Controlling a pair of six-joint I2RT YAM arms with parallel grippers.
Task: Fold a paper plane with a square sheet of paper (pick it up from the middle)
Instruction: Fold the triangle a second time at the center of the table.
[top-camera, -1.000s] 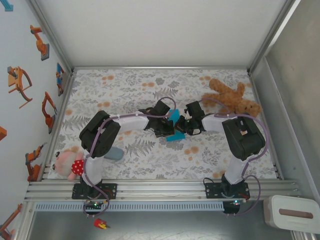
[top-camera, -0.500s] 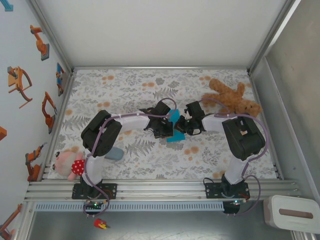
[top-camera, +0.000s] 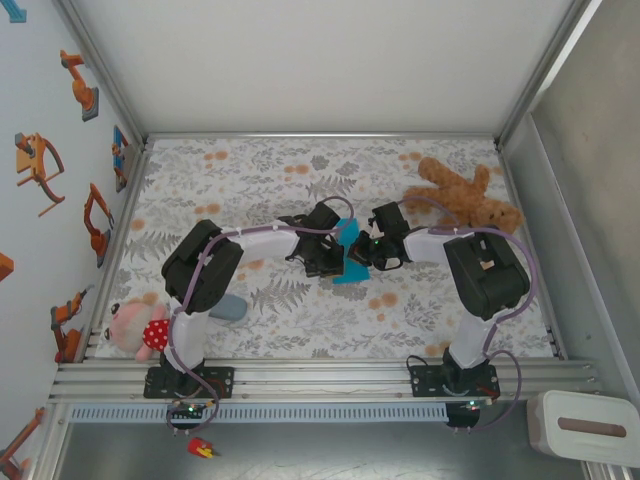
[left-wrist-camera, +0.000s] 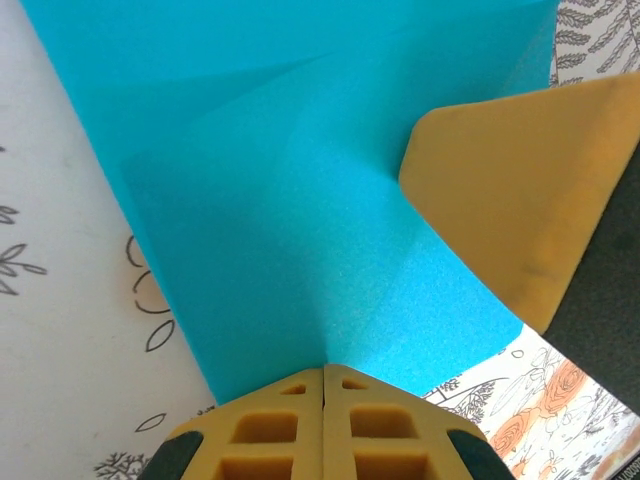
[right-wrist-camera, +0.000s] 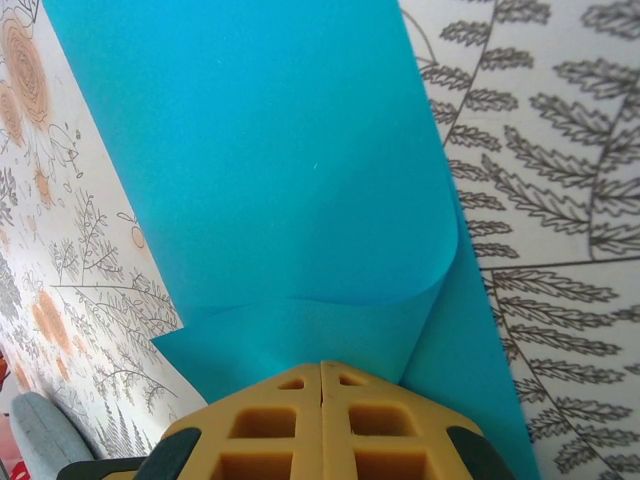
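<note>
The square sheet of paper (top-camera: 349, 252), turquoise-blue, lies bent and creased between my two grippers at the middle of the table. My left gripper (top-camera: 337, 262) is shut on its near edge; in the left wrist view the jaws (left-wrist-camera: 324, 371) meet with the sheet (left-wrist-camera: 300, 180) pinched between them. One yellow finger (left-wrist-camera: 510, 190) of the right gripper presses the sheet from the right. My right gripper (top-camera: 363, 256) is shut on the opposite side; in the right wrist view its jaws (right-wrist-camera: 321, 366) clamp the paper (right-wrist-camera: 290, 170), which curls over itself just ahead of them.
A brown teddy bear (top-camera: 465, 197) lies at the back right. A grey-blue oblong case (top-camera: 228, 306) and a pink doll (top-camera: 135, 326) sit near the front left. Metal frame rails (top-camera: 320, 135) border the flowered tablecloth (top-camera: 260, 175).
The left jaws have closed the last bit onto the paper. Both arms and the sheet have barely moved.
</note>
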